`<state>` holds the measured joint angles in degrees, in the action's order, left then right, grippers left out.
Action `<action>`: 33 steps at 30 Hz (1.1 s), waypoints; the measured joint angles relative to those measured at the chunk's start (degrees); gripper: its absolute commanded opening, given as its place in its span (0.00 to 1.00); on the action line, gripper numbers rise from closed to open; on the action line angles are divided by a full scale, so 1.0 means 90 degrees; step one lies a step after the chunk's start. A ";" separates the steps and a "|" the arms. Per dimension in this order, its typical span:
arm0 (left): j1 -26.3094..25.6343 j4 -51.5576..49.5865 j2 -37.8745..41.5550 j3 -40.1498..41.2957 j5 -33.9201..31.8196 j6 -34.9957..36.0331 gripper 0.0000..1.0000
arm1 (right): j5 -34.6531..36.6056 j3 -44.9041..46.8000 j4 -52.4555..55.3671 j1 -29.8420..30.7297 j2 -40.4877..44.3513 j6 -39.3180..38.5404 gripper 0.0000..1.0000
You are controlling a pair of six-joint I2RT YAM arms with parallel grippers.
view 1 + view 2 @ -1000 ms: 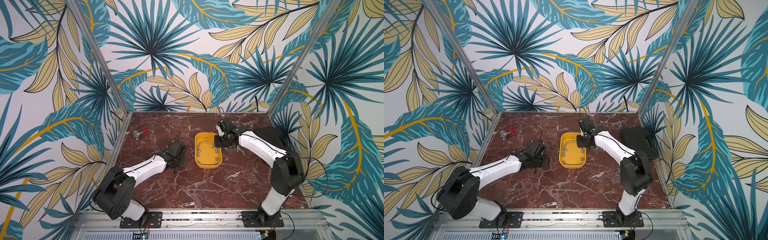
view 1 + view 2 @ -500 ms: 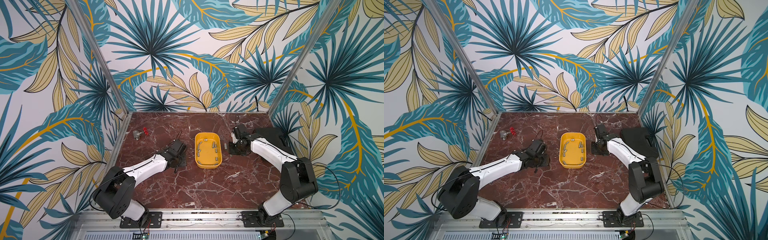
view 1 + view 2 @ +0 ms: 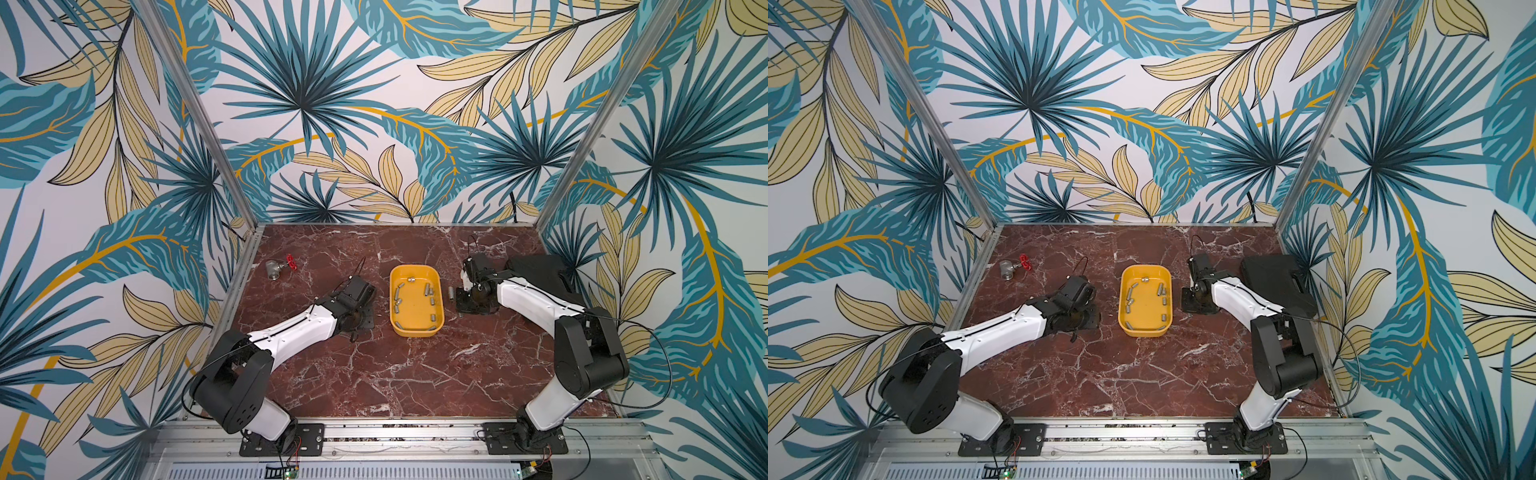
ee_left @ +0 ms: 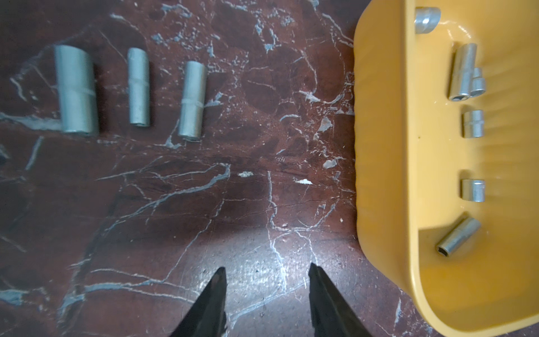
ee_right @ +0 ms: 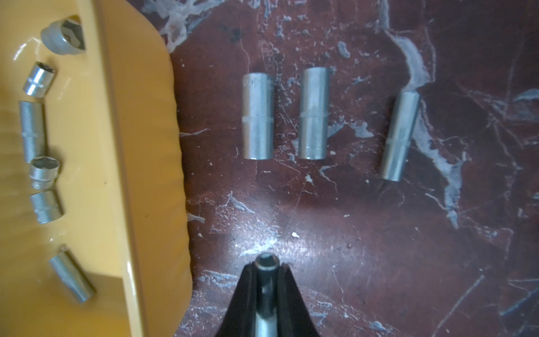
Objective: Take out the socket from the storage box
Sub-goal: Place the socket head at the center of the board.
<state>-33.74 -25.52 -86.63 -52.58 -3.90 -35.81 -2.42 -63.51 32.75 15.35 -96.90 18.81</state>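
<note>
On the left, three sockets (image 4: pixel 138 87) lie in a row on the table (image 3: pixel 415 374). The left jaws hang over bare table near them, partly open and empty, and need do nothing. The storage box (image 3: pixel 414 303) sits in the middle, with loose sockets (image 4: pixel 472 124) inside. Just right of it, the right jaws pinch one socket (image 5: pixel 264 303), clear of the box. I would lay it down parallel to the three-socket row (image 5: pixel 313 113) there, leaving a gap, and release only once it rests, lest it roll.
</note>
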 measured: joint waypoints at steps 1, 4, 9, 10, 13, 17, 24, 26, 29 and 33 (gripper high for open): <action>0.0000 0.0000 0.0000 -0.0005 0.0000 0.0007 0.49 | 0.0000 0.0000 -0.0002 0.0000 -0.0044 0.0000 0.13; 0.0000 -0.0049 0.0000 -0.0051 -0.0002 0.0061 0.49 | 0.0034 0.0012 -0.0012 0.0000 -0.0158 0.0000 0.13; -0.0005 -0.0092 0.0000 -0.0236 -0.0005 0.0146 0.49 | 0.0121 0.0017 -0.0022 0.0000 -0.0272 -0.0027 0.14; -0.0005 -0.0097 0.0000 -0.0279 -0.0005 0.0170 0.49 | 0.0124 0.0017 -0.0032 0.0000 -0.0299 -0.0034 0.14; -0.0005 -0.0097 0.0000 -0.0384 0.0005 0.0209 0.49 | 0.0126 0.0017 -0.0046 0.0000 -0.0384 -0.0046 0.14; -0.0012 -0.0075 -0.0029 -0.0474 0.0049 0.0216 0.49 | 0.0170 0.0017 -0.0056 0.0000 -0.0488 -0.0046 0.14; -0.0192 -0.0078 -0.0464 -0.0899 0.0192 0.0316 0.49 | 0.0221 0.0017 -0.0126 0.0000 -0.0653 -0.0046 0.15; -0.0270 -0.0092 -0.0563 -0.1039 0.0202 0.0357 0.49 | 0.0226 0.0017 -0.0131 0.0000 -0.0678 -0.0046 0.18; -0.0355 -0.0119 -0.0716 -0.1292 0.0221 0.0432 0.49 | 0.0243 0.0017 -0.0134 0.0000 -0.0704 -0.0049 0.21; -0.0444 -0.0197 -0.0988 -0.1775 0.0219 0.0561 0.50 | 0.0243 0.0000 -0.0134 0.0000 -0.0714 -0.0046 0.22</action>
<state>-37.74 -27.29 -95.53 -68.55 -1.93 -30.76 -0.23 -63.51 31.55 15.35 -103.33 18.39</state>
